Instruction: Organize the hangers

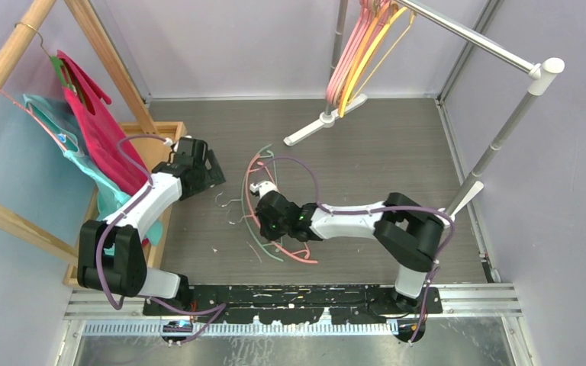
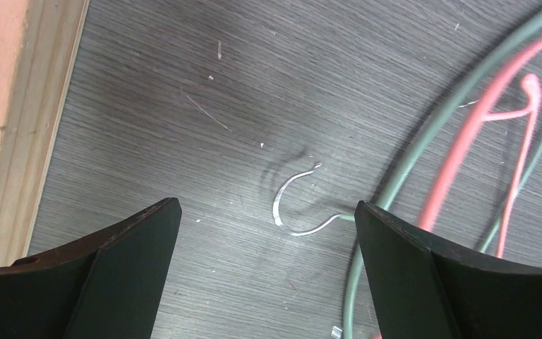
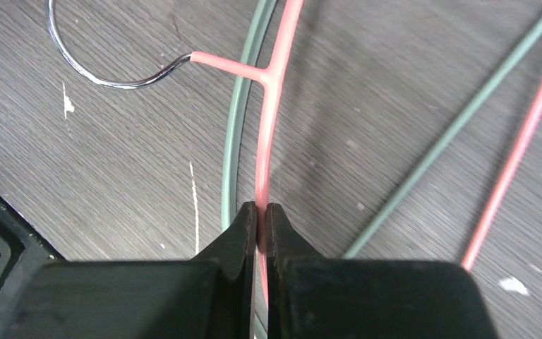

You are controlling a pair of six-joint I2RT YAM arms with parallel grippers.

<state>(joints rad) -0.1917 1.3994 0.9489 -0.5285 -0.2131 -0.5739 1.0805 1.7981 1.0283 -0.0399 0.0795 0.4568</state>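
Observation:
A pink hanger (image 1: 250,179) and a pale green hanger (image 1: 268,160) lie tangled on the dark floor mid-table. My right gripper (image 3: 262,212) is shut on the pink hanger's wire (image 3: 272,113) just below its metal hook (image 3: 92,67); the green hanger (image 3: 234,141) runs beside it. It also shows in the top view (image 1: 263,204). My left gripper (image 2: 268,233) is open and empty above the floor, with the green hanger's silver hook (image 2: 289,205) between its fingers' line. Several pink, beige, yellow and orange hangers (image 1: 362,46) hang on the metal rail.
A metal rack (image 1: 465,34) with white foot (image 1: 324,122) stands at the back right. A wooden rack (image 1: 4,69) at left holds magenta (image 1: 95,122) and teal (image 1: 57,133) garments above a wooden tray (image 1: 152,141). Walls close in at the back, left and right.

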